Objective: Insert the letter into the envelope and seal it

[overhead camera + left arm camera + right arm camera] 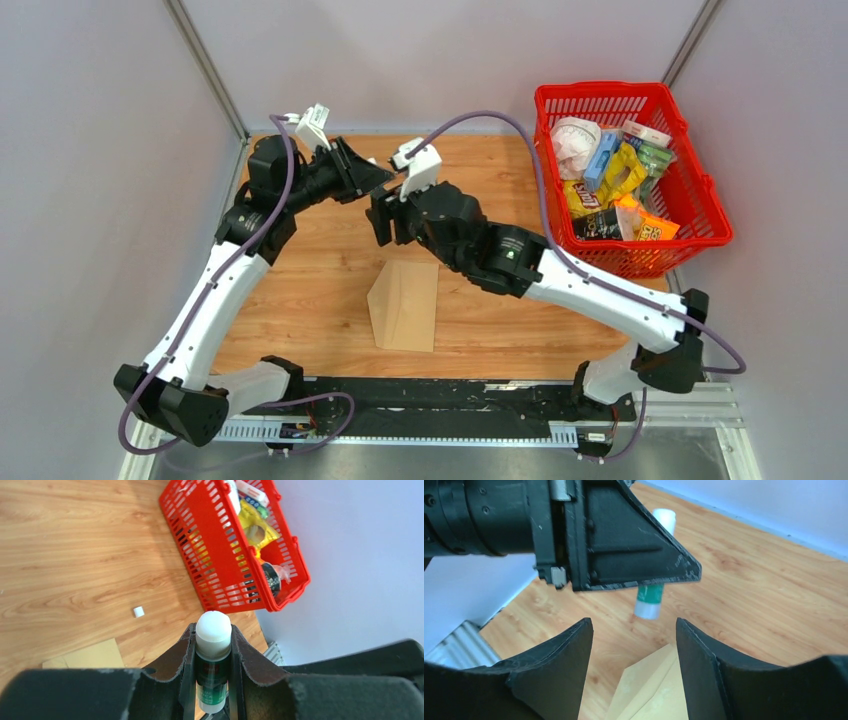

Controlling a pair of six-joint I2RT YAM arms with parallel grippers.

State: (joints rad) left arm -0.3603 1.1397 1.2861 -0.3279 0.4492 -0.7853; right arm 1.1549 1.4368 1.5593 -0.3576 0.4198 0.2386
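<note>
The envelope [408, 308] lies flat on the wooden table [310, 310], near the middle and a little toward the arm bases, with its pointed side facing the left arm; I cannot tell whether the flap is open or folded over. Both arms reach in above the far half of the table, and their tips come close together there. The left gripper [212, 628] is pinched on a glue stick [212, 672]. Its two dark fingers [175, 665] press against the green-labelled tube from either side, and the rounded white end sticks out past the fingertips. The right wrist view shows the tube tilted between those fingers, its white bottom end poking out below them and held in the air above the wood. The right gripper [634, 647] is spread wide with nothing between its jaws, hanging just beside the left one, and a corner of the envelope shows on the table below the gap. A small white piece [138, 612] sits on the wood, apart from the envelope. A red basket [600, 90] full of snack packets [600, 190] stands at the far right corner.
</note>
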